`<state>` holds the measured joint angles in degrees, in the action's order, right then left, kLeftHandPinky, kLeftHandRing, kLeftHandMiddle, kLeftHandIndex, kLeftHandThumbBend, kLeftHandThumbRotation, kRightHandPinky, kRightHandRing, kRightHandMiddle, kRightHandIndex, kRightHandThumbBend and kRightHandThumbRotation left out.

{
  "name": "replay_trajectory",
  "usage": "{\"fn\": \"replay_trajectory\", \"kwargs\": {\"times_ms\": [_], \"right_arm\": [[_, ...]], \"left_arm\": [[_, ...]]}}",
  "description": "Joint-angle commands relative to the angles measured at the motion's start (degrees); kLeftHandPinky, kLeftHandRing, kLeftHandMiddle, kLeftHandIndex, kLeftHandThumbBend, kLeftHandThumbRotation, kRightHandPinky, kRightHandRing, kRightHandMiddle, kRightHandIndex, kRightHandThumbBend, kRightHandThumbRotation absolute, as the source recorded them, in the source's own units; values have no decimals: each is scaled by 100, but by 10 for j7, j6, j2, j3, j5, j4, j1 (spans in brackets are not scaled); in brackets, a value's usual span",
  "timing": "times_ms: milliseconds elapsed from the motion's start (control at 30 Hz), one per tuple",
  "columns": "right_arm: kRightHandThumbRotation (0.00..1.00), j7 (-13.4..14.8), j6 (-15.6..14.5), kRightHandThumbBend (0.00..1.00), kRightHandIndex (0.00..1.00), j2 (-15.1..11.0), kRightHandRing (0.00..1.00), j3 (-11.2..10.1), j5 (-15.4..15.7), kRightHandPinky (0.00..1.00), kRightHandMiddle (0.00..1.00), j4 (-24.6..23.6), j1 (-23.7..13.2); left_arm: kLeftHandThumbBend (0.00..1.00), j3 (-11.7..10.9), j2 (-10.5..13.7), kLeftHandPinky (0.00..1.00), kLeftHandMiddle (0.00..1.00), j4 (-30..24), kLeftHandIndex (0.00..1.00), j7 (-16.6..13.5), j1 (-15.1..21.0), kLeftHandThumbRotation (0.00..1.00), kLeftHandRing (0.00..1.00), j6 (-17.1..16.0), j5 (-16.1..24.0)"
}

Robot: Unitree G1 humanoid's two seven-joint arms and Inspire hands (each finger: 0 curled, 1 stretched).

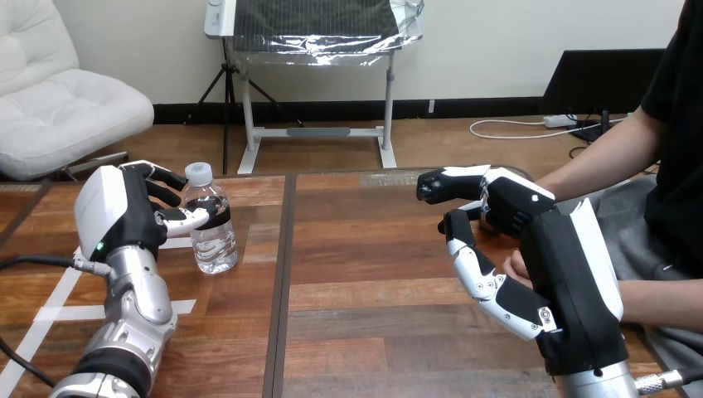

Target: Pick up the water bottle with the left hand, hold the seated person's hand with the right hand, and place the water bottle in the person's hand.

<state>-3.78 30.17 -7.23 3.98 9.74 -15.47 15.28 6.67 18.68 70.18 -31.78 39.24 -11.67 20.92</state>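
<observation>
The left hand curls around the bottle standing on the desk; the right hand covers the person's hand, grip unclear.

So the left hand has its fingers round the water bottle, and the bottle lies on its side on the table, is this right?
Not quite. The left hand does curl its fingers round the water bottle, but the bottle stands upright on the table, not on its side. The head view shows it.
</observation>
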Motion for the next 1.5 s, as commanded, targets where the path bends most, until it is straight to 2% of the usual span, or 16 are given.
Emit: {"fn": "replay_trajectory", "kwargs": {"times_ms": [0,100,367,633,800,900,1200,1467], "right_arm": [[0,-1,5,17,61,-4,66,-5,-7,50,70,-18,-18],[0,-1,6,17,60,-4,65,-4,-7,50,69,-17,-19],[0,-2,9,17,60,-3,63,-3,-9,47,68,-11,-24],[0,-1,7,16,60,-2,63,-2,-5,47,68,-11,-25],[0,0,9,16,60,-2,63,-2,-4,47,68,-8,-27],[0,0,9,16,60,-2,63,-2,-4,47,68,-8,-27],[0,-1,6,16,60,-2,64,-2,-6,47,68,-9,-27],[0,-1,5,16,59,-2,65,-2,-7,48,68,-9,-28]], "left_arm": [[77,12,-2,43,56,-18,56,-10,19,3,50,6,14],[81,17,-2,46,60,-19,61,-19,20,11,54,15,19],[92,37,-3,47,68,-18,69,-67,25,37,57,48,46],[95,52,-5,51,72,-21,74,-104,29,49,63,75,69],[96,55,-5,57,74,-21,77,-109,33,52,68,86,75],[96,55,-5,65,78,-21,79,-105,34,53,73,88,77],[96,55,-5,80,83,-25,83,-92,42,52,81,107,76],[95,60,-6,81,84,-25,84,-88,50,53,81,123,81]]}}
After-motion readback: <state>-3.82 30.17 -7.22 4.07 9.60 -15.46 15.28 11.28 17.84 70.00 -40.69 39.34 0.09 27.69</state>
